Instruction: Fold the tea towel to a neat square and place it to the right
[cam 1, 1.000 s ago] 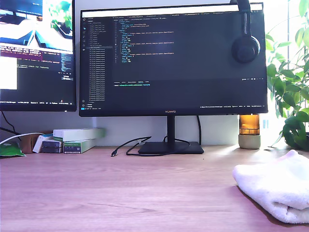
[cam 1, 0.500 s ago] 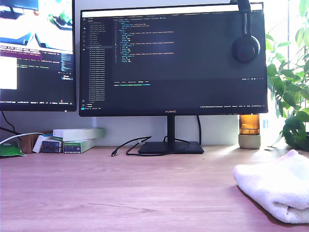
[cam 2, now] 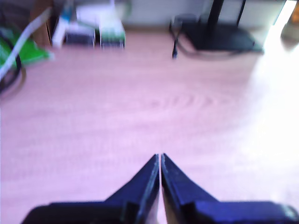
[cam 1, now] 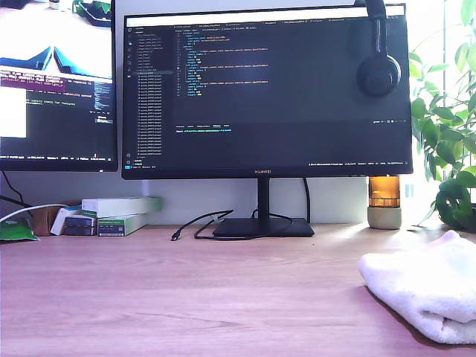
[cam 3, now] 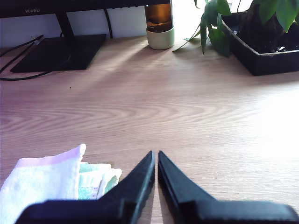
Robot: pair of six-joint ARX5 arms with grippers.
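One tea towel (cam 1: pixel 425 291), folded, lies on our wooden desk (cam 1: pixel 186 297) at the exterior view's right edge. Two monitors (cam 1: pixel 266 89) stand behind it, with one amber bottle (cam 1: pixel 384 201). Only the second wrist view shows the towel's pink and mint bands (cam 3: pixel 44 186). Our first gripper (cam 2: pixel 160 158) and second gripper (cam 3: pixel 155 155) are pressed together, empty, over bare wood.

my first gripper (cam 2: pixel 160 157) – dark navy, two tapered wedge fingers; my second gripper (cam 3: pixel 155 154) – same pointed shape, matte black
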